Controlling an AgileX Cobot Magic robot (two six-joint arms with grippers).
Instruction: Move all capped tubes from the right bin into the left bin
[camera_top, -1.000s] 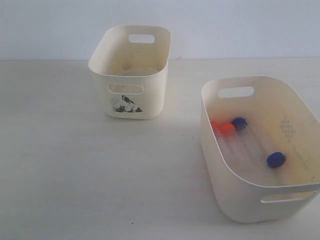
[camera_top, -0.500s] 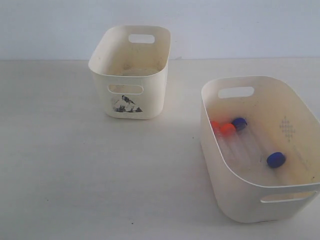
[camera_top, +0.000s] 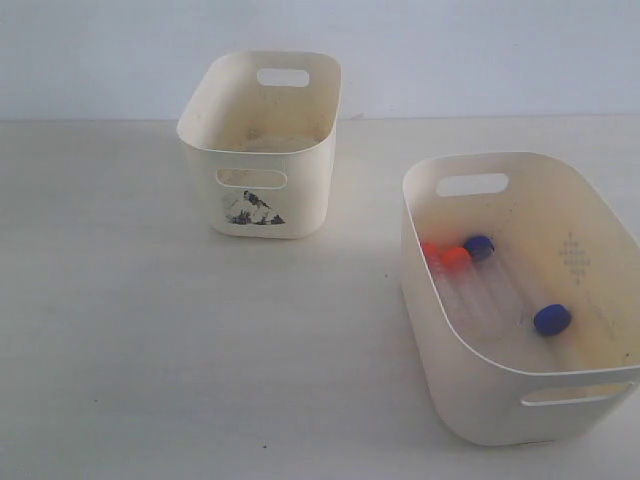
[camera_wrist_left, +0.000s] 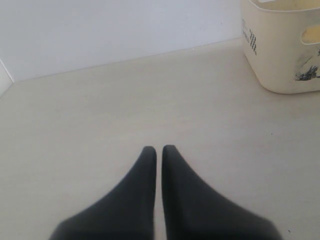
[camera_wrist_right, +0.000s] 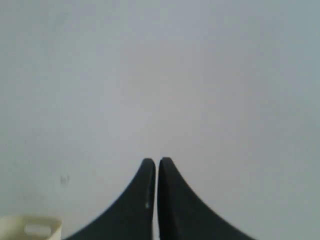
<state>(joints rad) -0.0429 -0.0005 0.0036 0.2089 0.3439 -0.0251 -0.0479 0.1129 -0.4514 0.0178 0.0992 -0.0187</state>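
In the exterior view the wide cream right bin (camera_top: 470, 405) stands at the front right. Inside lie clear capped tubes: two with orange-red caps (camera_top: 454, 257) against its left wall, one with a blue cap (camera_top: 479, 246) beside them, another with a blue cap (camera_top: 552, 319) nearer the front. The smaller left bin (camera_top: 300, 200), with a picture sticker, stands at the back left; its inside shows no tubes. Neither arm appears in the exterior view. My left gripper (camera_wrist_left: 158, 149) is shut over bare table, the left bin (camera_wrist_left: 280, 55) off to one side. My right gripper (camera_wrist_right: 157, 161) is shut, empty, facing a blank wall.
A pale wooden table (camera_top: 150, 330) carries both bins, with a plain light wall behind it. In the right wrist view a cream bin rim (camera_wrist_right: 30, 227) with a slot handle shows at the lower corner.
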